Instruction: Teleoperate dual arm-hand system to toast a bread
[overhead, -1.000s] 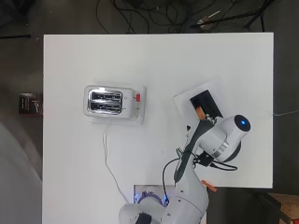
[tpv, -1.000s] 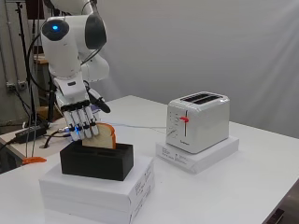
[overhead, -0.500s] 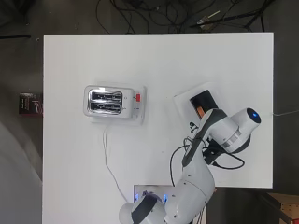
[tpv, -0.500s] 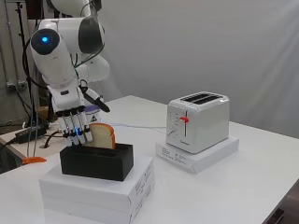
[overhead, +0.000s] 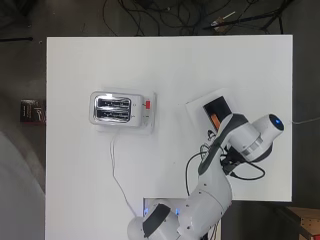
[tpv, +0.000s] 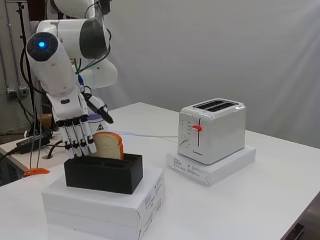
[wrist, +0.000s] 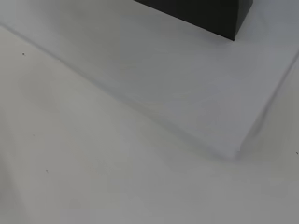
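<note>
The hand (tpv: 76, 131) is seen hanging fingers-down at the near end of the black holder (tpv: 104, 172), its fingers straight and nothing gripped. The bread slice (tpv: 108, 145) is stood upright in that holder, just beside the fingers; contact cannot be told. The holder is set on a white box (tpv: 110, 204). The toaster (tpv: 212, 129) is placed well apart, on the table (overhead: 170, 70).

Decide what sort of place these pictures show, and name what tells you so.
Most likely a robotics lab, not a kitchen: a robot arm with a hand fixed at a bare white table, a toaster raised on a white box, and loose cables on the floor.
</note>
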